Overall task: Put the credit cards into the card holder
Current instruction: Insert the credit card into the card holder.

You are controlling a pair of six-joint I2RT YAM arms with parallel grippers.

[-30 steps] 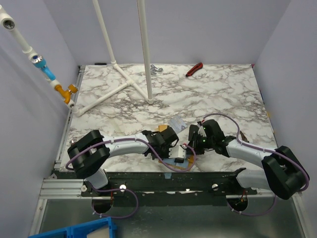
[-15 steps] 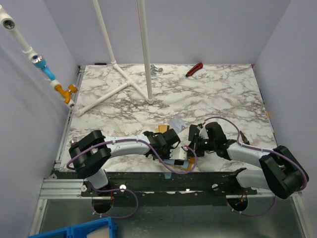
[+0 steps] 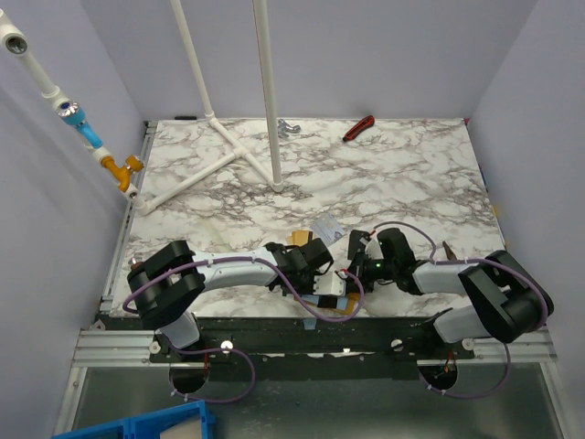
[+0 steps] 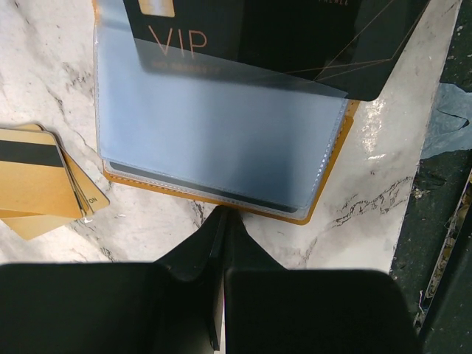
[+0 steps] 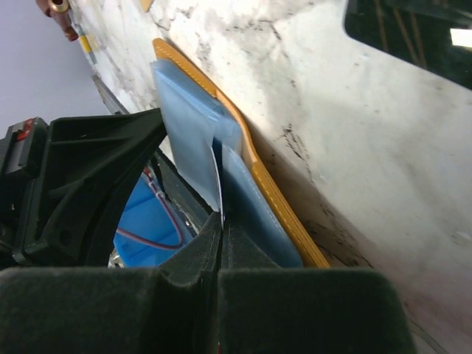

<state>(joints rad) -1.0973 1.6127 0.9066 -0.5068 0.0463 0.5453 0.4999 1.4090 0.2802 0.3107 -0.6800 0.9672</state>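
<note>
You are looking at two robot arms, each ending in one gripper: the left gripper and the right gripper. One card holder lies open on the marble table. At least two gold-tan cards sit stacked just behind it. One black VIP card lies across its middle.

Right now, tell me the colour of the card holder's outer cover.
Orange-tan, edging the card holder; clearest in the right wrist view.
</note>
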